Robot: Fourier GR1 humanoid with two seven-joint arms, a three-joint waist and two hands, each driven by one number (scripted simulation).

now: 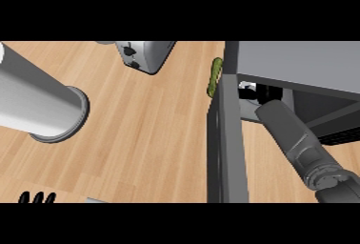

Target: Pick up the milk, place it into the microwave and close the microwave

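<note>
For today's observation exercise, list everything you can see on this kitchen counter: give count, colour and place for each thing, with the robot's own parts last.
counter: one, light wood, fills the view.
microwave: one, dark grey, upper right.
microwave door: one, dark grey, open, right of centre.
milk: one, white, partly hidden, inside the microwave opening.
toaster: one, silver, top centre.
cylinder: one, grey, tall, left.
green object: one, green, slim, beside the microwave.
right forearm: one, grey, reaching into the microwave; hand hidden.
left hand: one, black fingers, bottom left edge.

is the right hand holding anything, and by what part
Cannot be told: the right hand reaches inside the microwave, hidden beside a white item. The left hand holds nothing.
</note>
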